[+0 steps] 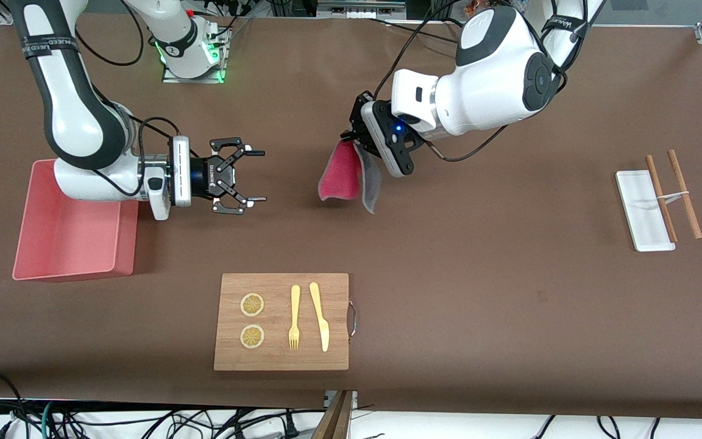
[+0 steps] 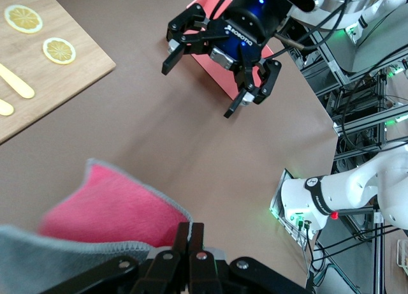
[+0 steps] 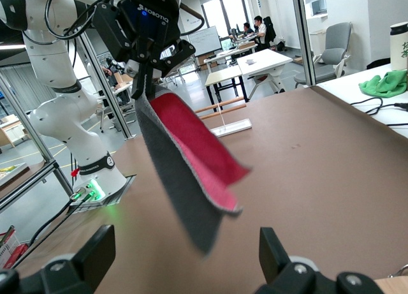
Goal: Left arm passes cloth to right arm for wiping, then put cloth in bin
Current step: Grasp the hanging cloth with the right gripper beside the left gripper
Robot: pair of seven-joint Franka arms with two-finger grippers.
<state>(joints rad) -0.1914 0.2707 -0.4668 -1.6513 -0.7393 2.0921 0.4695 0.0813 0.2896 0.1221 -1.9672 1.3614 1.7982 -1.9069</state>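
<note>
Left hand (image 1: 351,135) clamped on the cloth (image 1: 346,175), which hangs folded, pink inside grey, above the bare counter (image 1: 479,274) mid-span, right hand (image 1: 256,176) facing it with fingers spread wide and holding nothing, up beside the bin (image 1: 70,241) at the right arm's end.

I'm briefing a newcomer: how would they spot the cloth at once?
Find the left gripper, shut, up over the middle of the brown table. The cloth hangs from it, facing the open right gripper. It is the only soft thing at this table, pink-red one side, grey the other.
</note>
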